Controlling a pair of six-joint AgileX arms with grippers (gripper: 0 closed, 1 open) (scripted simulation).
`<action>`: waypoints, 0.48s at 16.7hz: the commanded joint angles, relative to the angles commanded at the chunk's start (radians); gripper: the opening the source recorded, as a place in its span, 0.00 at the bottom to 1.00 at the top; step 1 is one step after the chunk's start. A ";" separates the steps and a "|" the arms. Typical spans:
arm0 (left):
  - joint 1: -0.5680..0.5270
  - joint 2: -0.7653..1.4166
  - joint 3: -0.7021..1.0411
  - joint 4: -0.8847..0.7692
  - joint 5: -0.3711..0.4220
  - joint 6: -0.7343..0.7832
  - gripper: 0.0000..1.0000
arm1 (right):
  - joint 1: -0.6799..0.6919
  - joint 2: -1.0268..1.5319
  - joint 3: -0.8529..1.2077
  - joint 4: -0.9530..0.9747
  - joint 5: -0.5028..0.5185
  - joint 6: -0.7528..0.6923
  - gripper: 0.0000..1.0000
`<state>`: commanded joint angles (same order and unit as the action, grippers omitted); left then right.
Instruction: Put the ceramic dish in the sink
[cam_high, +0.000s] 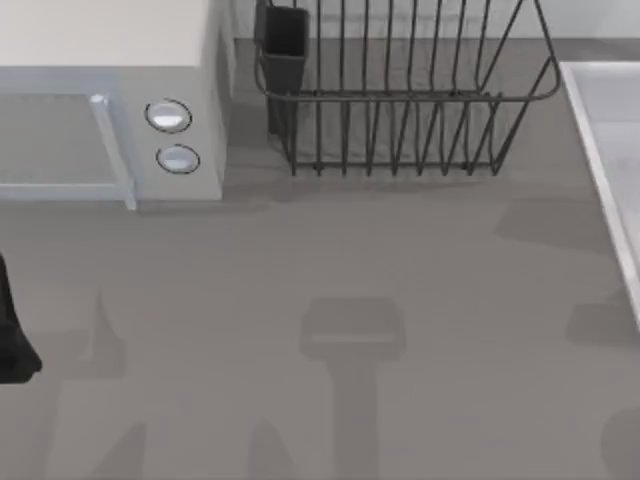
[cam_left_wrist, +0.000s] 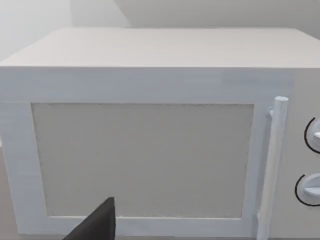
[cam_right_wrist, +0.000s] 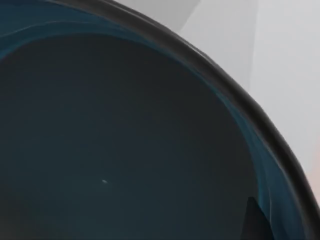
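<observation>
Most of the carrying looks done: the dish (cam_right_wrist: 115, 145) fills the right wrist view beside pale sink (cam_high: 612, 150) surfaces; release remains. Neither arm's finger state can be told.

The ceramic dish (cam_right_wrist: 125, 140) overruns the right wrist view's edges, and the sink (cam_high: 610, 140) is cut off at the top view's right.

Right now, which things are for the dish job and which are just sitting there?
For the job:
dish, close under the right wrist camera
sink, at the table's right edge

Just sitting there:
microwave, back left
wire rack, back middle
left arm, parked at the left edge
</observation>
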<state>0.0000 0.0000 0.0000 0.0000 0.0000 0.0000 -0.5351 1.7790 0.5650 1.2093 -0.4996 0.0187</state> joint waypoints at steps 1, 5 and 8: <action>0.000 0.000 0.000 0.000 0.000 0.000 1.00 | -0.001 0.066 -0.010 0.084 0.000 -0.001 0.00; 0.000 0.000 0.000 0.000 0.000 0.000 1.00 | 0.002 0.306 -0.050 0.380 0.003 -0.005 0.00; 0.000 0.000 0.000 0.000 0.000 0.000 1.00 | 0.006 0.413 -0.071 0.499 0.006 -0.005 0.00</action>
<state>0.0000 0.0000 0.0000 0.0000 0.0000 0.0000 -0.5291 2.1923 0.4943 1.7078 -0.4933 0.0141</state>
